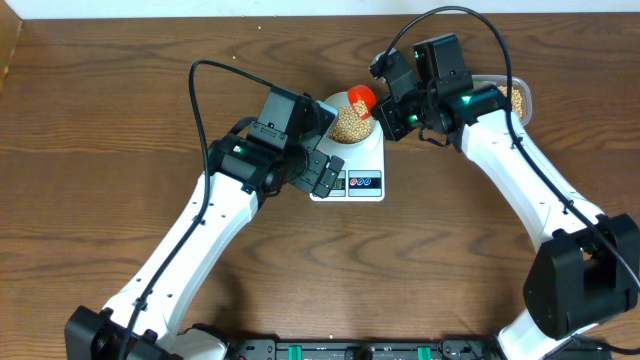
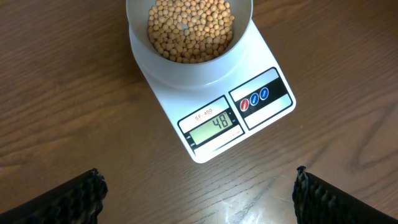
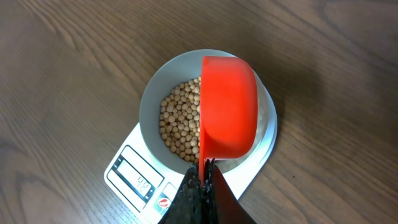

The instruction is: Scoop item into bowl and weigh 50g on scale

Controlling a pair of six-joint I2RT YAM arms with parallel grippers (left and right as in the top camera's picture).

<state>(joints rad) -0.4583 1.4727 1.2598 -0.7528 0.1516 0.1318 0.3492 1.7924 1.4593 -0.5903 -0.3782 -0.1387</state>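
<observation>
The right fingers (image 3: 196, 194), pressed tight on the thin handle of a red scoop (image 3: 229, 106), hold it tipped over the far side of the bowl (image 3: 151, 93), its rounded back toward the wrist camera, but from overhead some beans can be seen still inside. Below it, the beans (image 3: 179, 121) lie heaped in the bowl, which sits on the scale (image 3: 127, 186). The left fingers (image 2: 69, 202) are spread wide and hold nothing, hovering over the bare worktop (image 1: 100, 120) just in front of the scale's near corner. From that wrist's view the display (image 2: 214, 124) reads 48.

Beyond the right arm, at the worktop's far right edge, the clear tub (image 1: 522, 98) shows more beans inside, partly hidden by the arm.

The step in hand looks like the last topping-up: pouring from the scoop while the reading closes on the target of 50. The shortfall is slight, so the next move probably calls for a very gentle tilt or tap that lets only a few beans roll out, with a pause for the display to settle. A full tip would likely overshoot, and beans would then have to be taken back out of the bowl.
</observation>
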